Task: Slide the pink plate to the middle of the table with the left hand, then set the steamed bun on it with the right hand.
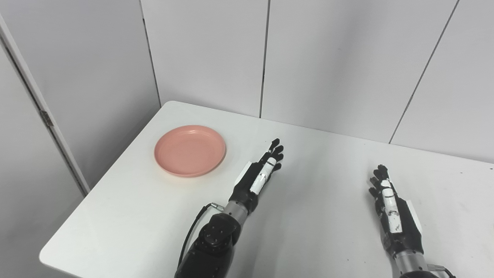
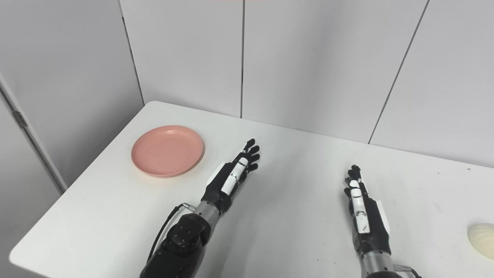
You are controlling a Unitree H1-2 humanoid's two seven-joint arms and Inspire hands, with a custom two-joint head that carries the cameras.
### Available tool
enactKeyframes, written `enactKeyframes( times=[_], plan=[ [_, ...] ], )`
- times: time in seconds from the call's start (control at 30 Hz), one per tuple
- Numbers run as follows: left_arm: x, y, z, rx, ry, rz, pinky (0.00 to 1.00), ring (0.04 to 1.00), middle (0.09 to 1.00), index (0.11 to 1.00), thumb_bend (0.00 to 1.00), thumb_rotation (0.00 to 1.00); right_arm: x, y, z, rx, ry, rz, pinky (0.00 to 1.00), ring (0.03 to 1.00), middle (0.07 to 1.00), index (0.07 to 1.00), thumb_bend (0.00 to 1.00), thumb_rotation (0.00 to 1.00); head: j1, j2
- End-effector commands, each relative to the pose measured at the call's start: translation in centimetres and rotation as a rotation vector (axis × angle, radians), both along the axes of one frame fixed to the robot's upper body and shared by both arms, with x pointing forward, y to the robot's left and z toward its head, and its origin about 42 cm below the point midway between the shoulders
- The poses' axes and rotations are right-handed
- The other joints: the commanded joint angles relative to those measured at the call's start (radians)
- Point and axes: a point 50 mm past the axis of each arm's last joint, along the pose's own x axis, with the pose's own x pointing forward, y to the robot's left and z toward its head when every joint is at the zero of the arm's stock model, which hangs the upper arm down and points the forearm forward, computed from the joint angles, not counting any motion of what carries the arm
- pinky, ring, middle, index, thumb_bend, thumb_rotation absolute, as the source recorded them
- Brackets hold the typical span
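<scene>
White surface (image 1: 308, 216) against grey wall panels. Pink plate (image 1: 190, 150) sits far left, well apart from my left hand (image 1: 259, 174), fingers apart, empty. My right hand (image 2: 362, 210) rests likewise, holding nothing. Steamed bun (image 2: 481, 239) lies at right edge, probably soft: cup lightly. Plate looks light, rigid, slick: press its rim to slide.

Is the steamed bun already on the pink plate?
No. The pink plate is bare; the steamed bun lies at the table's far right edge.
</scene>
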Motion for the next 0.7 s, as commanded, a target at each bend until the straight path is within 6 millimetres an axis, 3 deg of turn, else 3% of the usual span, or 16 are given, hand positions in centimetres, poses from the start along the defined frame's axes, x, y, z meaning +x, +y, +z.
enactKeyframes(
  times=[0.0, 0.17, 0.33, 0.43, 0.67],
  plan=[
    [-4.8, -0.5, -7.2, -0.014, 0.222, 0.015, 0.95, 0.972, 0.986, 1.000, 0.46, 1.00, -1.5, -0.8, -2.3, -0.003, 0.069, -0.013, 1.00, 1.000, 1.000, 1.000, 0.10, 1.00, 0.001, -0.004],
    [-4.3, -0.6, -6.8, -0.023, 0.218, 0.026, 0.96, 0.969, 0.983, 1.000, 0.45, 1.00, -1.4, -0.7, -2.3, -0.011, 0.075, -0.011, 1.00, 1.000, 1.000, 1.000, 0.09, 1.00, 0.004, -0.022],
    [-2.9, -0.8, -4.9, -0.046, 0.163, 0.039, 0.95, 0.966, 0.980, 0.999, 0.45, 1.00, -1.1, -0.8, -2.6, -0.019, 0.077, -0.013, 1.00, 1.000, 1.000, 1.000, 0.08, 1.00, 0.001, -0.040],
    [-1.8, -0.9, -2.6, -0.053, 0.106, 0.046, 0.95, 0.962, 0.979, 1.000, 0.45, 1.00, -0.9, -0.9, -2.7, -0.021, 0.073, -0.006, 1.00, 1.000, 1.000, 1.000, 0.07, 1.00, -0.004, -0.047],
    [-0.4, -1.1, 4.8, -0.132, -0.079, 0.040, 0.93, 0.941, 0.966, 0.982, 0.47, 1.00, -0.6, -1.4, -2.8, -0.012, 0.083, -0.021, 1.00, 1.000, 1.000, 1.000, 0.06, 1.00, -0.003, -0.046]
  ],
)
